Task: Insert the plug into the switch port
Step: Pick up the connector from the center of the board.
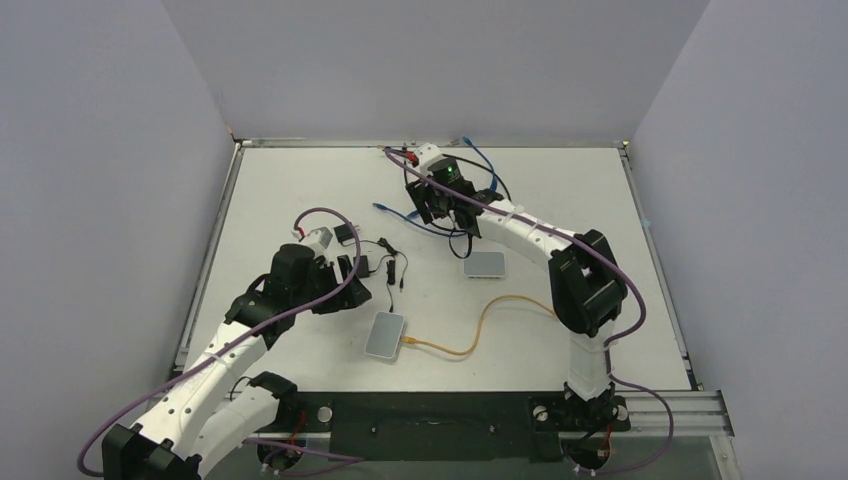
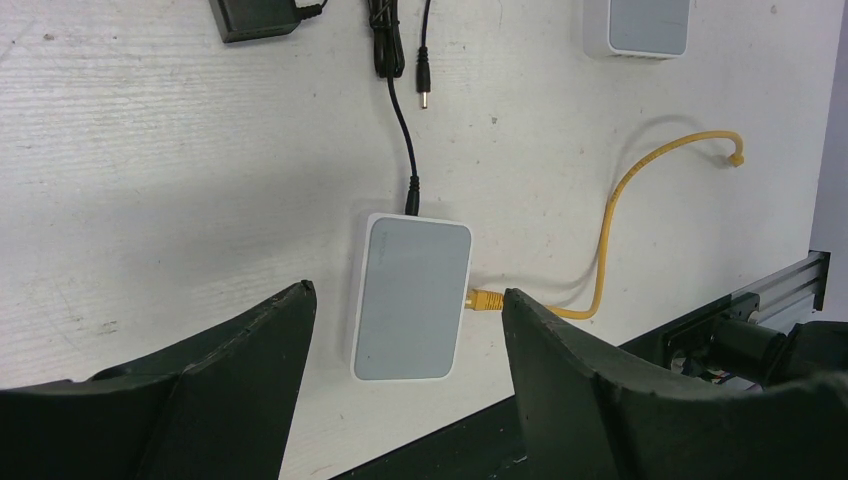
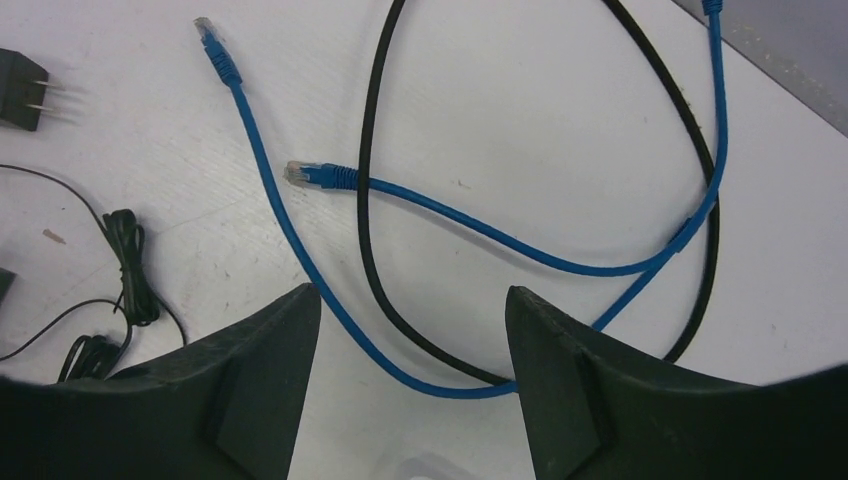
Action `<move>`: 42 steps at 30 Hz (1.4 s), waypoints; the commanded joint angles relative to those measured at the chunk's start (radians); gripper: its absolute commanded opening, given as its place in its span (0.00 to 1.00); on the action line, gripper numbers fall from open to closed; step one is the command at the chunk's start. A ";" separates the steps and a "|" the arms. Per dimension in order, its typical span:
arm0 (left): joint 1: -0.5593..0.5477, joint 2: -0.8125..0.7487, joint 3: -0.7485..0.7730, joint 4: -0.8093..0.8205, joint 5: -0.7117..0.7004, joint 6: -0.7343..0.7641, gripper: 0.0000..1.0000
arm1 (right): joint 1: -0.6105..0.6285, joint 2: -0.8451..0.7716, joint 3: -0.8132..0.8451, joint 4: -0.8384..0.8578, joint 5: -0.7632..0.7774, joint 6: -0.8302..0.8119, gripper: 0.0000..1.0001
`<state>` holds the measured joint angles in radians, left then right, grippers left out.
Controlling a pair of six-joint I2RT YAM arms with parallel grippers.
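Soft, even light from above fills the overhead view. The white worktop [image 1: 300,190] is bright without glare, and the arms cast only faint, blurred shadows on it. The walls read as a flat pale grey. The picture is clear, though small things look fine and grainy.

In the left wrist view a broad, soft-edged shadow dims the worktop's left half, while the white box [image 2: 410,300] stays crisp. The black fingers [image 2: 230,390], close to the lens, show almost no surface detail. The right wrist view is brighter and the blue cable [image 3: 560,258] is sharp, with thin shadows under it.
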<state>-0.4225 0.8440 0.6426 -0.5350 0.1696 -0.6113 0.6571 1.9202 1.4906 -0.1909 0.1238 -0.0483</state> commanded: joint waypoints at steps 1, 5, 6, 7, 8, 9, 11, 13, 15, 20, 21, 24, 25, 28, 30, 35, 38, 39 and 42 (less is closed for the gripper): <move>0.009 -0.013 0.040 0.027 0.017 0.021 0.66 | -0.028 0.094 0.150 -0.073 -0.114 0.034 0.62; 0.013 -0.005 0.040 0.029 0.020 0.023 0.66 | -0.040 0.191 0.267 -0.112 -0.107 0.082 0.57; 0.014 -0.004 0.040 0.030 0.021 0.023 0.66 | -0.041 0.217 0.283 -0.115 -0.106 0.088 0.57; 0.015 -0.002 0.039 0.029 0.021 0.023 0.66 | -0.042 0.228 0.314 -0.116 -0.107 0.098 0.57; 0.016 -0.002 0.039 0.028 0.021 0.024 0.66 | -0.043 0.253 0.330 -0.116 -0.113 0.103 0.56; 0.017 -0.002 0.039 0.029 0.021 0.024 0.66 | -0.042 0.265 0.362 -0.121 -0.114 0.115 0.56; 0.019 -0.001 0.036 0.029 0.021 0.023 0.66 | -0.043 0.309 0.421 -0.136 -0.113 0.135 0.55; 0.019 -0.002 0.037 0.026 0.023 0.024 0.66 | -0.043 0.356 0.482 -0.158 -0.110 0.156 0.55; 0.019 -0.004 0.039 0.022 0.021 0.024 0.66 | -0.045 0.399 0.536 -0.172 -0.109 0.177 0.54; 0.022 -0.012 0.039 0.014 0.021 0.023 0.66 | -0.047 0.493 0.647 -0.212 -0.115 0.209 0.53; 0.022 -0.013 0.039 0.013 0.020 0.022 0.66 | -0.048 0.500 0.662 -0.215 -0.115 0.218 0.53; 0.024 -0.014 0.039 0.012 0.022 0.021 0.66 | -0.056 0.530 0.693 -0.219 -0.130 0.249 0.52; 0.025 -0.013 0.038 0.013 0.022 0.020 0.66 | -0.060 0.538 0.700 -0.227 -0.154 0.257 0.52; 0.027 -0.008 0.038 0.015 0.024 0.020 0.66 | -0.070 0.582 0.756 -0.262 -0.183 0.289 0.51; 0.028 -0.006 0.038 0.017 0.026 0.021 0.66 | -0.075 0.602 0.777 -0.292 -0.195 0.302 0.49; 0.030 -0.001 0.036 0.022 0.029 0.019 0.66 | -0.089 0.618 0.781 -0.301 -0.214 0.327 0.43; 0.032 0.003 0.036 0.021 0.031 0.018 0.66 | -0.091 0.622 0.786 -0.303 -0.215 0.334 0.39; 0.033 0.002 0.036 0.021 0.032 0.019 0.66 | -0.091 0.623 0.787 -0.303 -0.214 0.336 0.36; 0.034 -0.003 0.033 0.024 0.032 0.015 0.66 | -0.091 0.625 0.794 -0.303 -0.216 0.338 0.26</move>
<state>-0.3969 0.8474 0.6426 -0.5350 0.1886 -0.6056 0.5678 2.5343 2.2299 -0.4969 -0.0799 0.2684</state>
